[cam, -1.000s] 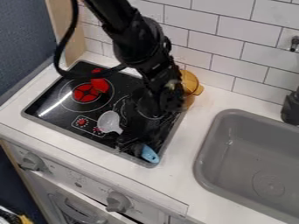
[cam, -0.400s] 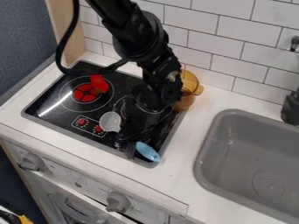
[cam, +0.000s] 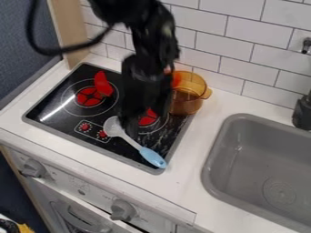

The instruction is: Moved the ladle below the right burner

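Task item: ladle with white bowl and light-blue handle (cam: 151, 156), lying aslant on the black toy stovetop (cam: 53, 109). Bowl sits beside the printed control panel with red dials (cam: 86, 127); handle runs toward the near right corner, its end at the stove's edge. The ladle lies on the near side of the red-centred right burner (cam: 147, 119), so placement appears to satisfy the task.

Gripper: the black gripper (cam: 129, 127) hangs down by the upper part of the ladle's stem, between bowl and burner. It is open, though the area is dark and blurred; contact with the stem is not established.

Step in hand, as judged: final withdrawal. Recommended practice: confirm that the stem is free before any lift, then raise straight up until well above the bowl. A sideways exit could catch the stem and swing the light handle over the edge, or draw the bowl back toward the burner. Retreat should also allow for the transparent amber pot (cam: 188, 101), standing at the far right corner close beside the arm; a knock there is the chief secondary risk. Should the ladle shift, one gentle push toward the near edge would likely suffice.
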`<state>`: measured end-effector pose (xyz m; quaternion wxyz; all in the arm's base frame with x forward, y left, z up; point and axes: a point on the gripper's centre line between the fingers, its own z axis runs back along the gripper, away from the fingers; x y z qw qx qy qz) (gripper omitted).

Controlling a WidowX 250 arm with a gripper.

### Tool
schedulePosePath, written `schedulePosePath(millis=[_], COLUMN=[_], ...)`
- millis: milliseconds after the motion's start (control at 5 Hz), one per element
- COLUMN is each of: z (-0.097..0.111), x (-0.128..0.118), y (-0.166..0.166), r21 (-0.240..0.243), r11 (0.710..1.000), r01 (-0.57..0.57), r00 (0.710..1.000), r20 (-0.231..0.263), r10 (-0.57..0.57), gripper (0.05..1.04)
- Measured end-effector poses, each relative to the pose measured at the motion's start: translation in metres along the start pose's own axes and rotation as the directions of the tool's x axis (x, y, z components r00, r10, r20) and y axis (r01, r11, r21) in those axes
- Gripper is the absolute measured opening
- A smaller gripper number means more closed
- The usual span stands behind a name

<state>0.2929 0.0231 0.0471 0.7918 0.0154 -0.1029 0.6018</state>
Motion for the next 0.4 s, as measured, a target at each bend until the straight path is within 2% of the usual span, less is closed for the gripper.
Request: schedulePosePath(millis=[200,400], z=[0.0202,0.0201], x=[0.0142,0.0149], y=[-0.0033,-0.0027], r21=[-0.010,-0.008], r11=[0.997,0.997], r01=[-0.074,-0.071], r00=[0.997,0.997], r20=[-0.031,-0.031], r10=[0.074,0.070], gripper=[1.007,1.007])
